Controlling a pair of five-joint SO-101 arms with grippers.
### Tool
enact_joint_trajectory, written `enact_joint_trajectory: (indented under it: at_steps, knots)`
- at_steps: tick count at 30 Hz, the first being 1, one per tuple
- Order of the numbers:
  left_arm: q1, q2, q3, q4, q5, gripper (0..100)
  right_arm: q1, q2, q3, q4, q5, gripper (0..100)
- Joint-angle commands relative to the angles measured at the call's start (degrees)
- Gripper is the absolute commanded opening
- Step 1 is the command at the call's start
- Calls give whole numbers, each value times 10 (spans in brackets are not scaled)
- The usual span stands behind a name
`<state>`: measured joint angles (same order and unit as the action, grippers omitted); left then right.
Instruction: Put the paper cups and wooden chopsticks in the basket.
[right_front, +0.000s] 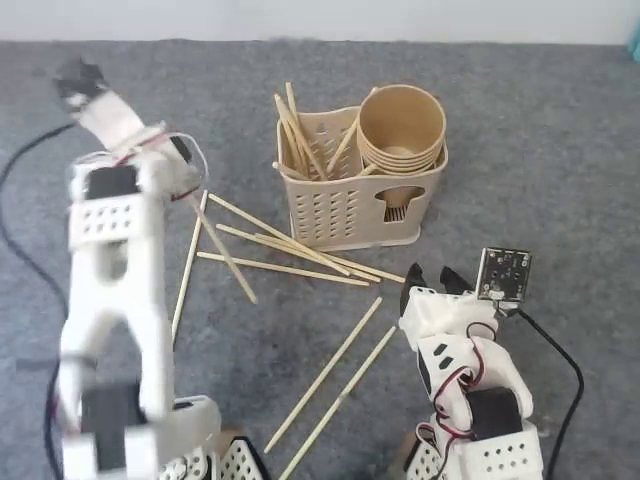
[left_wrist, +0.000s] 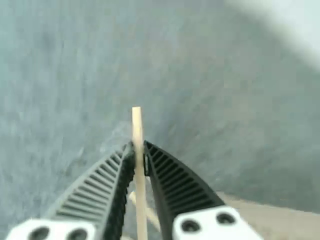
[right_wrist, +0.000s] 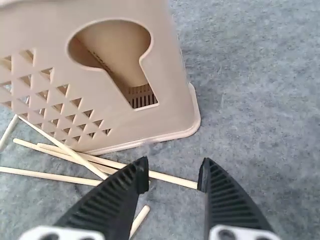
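A beige basket (right_front: 330, 215) stands mid-table. Stacked paper cups (right_front: 401, 125) fill its right compartment, and several wooden chopsticks (right_front: 300, 135) stand in its left one. More chopsticks (right_front: 300, 252) lie fanned on the carpet before the basket, and two (right_front: 330, 370) lie nearer the front. My left gripper (left_wrist: 138, 146) is shut on a chopstick (left_wrist: 136, 125); in the high view that chopstick (right_front: 226, 252) slants down from the left gripper (right_front: 188, 178). My right gripper (right_wrist: 172, 172) is open and holds nothing. It hovers over a chopstick (right_wrist: 170, 178) just in front of the basket (right_wrist: 100, 60).
Grey carpet (right_front: 540, 200) covers the table. A single chopstick (right_front: 187, 268) lies beside the left arm. Cables trail from both arms. Open carpet stretches to the right of the basket and behind it.
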<state>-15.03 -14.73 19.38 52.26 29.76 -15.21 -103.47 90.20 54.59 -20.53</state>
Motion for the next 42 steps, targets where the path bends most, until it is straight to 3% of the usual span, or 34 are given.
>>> enact_joint_trajectory:
  at_steps: [1, 4, 8, 16, 19, 25, 37, 42]
  knots:
    - [10, -180, -30, -11, -23, 12, 5, -6, -5, 3, -4, 165]
    - [47, -286, -29, -60, -67, 12, 5, -6, -5, 4, -4, 165]
    - [100, -379, -14, -170, -68, 12, 5, -6, -4, 4, -4, 165]
    - [151, -400, 13, -433, -71, 12, 5, -6, -4, 4, -4, 165]
    - [200, -375, 23, -472, -82, 12, 5, -6, -3, 4, -4, 165]
    - [266, -269, 26, -481, -196, 12, 5, -6, 11, -6, 33, 165]
    - [277, -150, 135, -655, -199, 12, 5, -6, 11, -5, 41, 165]
    - [272, -149, 190, -674, -199, 43, 5, -6, 11, -3, 41, 165]
